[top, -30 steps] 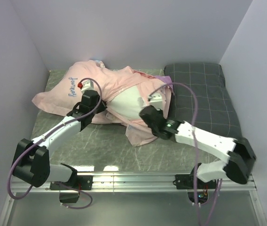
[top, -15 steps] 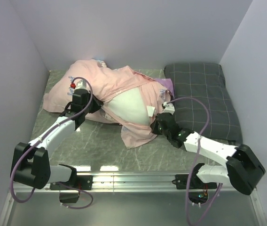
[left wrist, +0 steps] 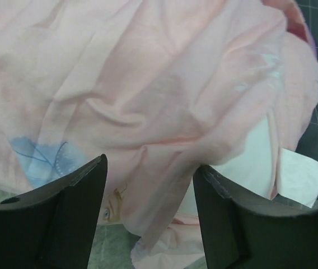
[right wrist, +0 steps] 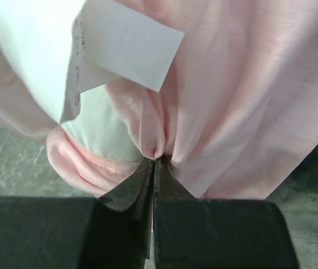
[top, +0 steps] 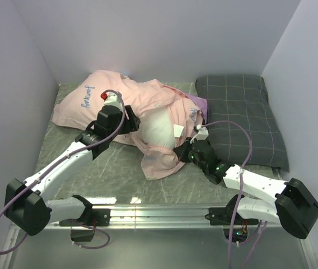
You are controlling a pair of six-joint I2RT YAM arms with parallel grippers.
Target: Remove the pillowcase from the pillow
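The pale pink pillowcase (top: 120, 98) lies mostly right side out and bunched over the white pillow (top: 158, 126), whose near end bulges bare from the case's mouth. My left gripper (top: 131, 123) hovers over the case just left of that end. It is open in the left wrist view (left wrist: 148, 188), with a loose fold of the pillowcase (left wrist: 164, 112) hanging between the fingers (left wrist: 64, 213) and the pillow (left wrist: 254, 162) to the right. My right gripper (top: 184, 150) is shut on a pinch of the pillowcase (right wrist: 232, 101) near its mouth (right wrist: 156, 159), beside the pillow (right wrist: 30, 61) and its white label (right wrist: 128, 45).
A dark grey checked pillow (top: 240, 115) fills the back right, touching the case's purple edge (top: 199, 102). White walls close in on the left, the back and the right. The green-grey marbled tabletop (top: 92, 174) shows in front of the pillow, with the arm bases on the rail (top: 159, 213).
My left gripper has opened, let the pillowcase go and moved right toward the bare pillow end. My right gripper closed on the case's edge and drew it slightly nearer.
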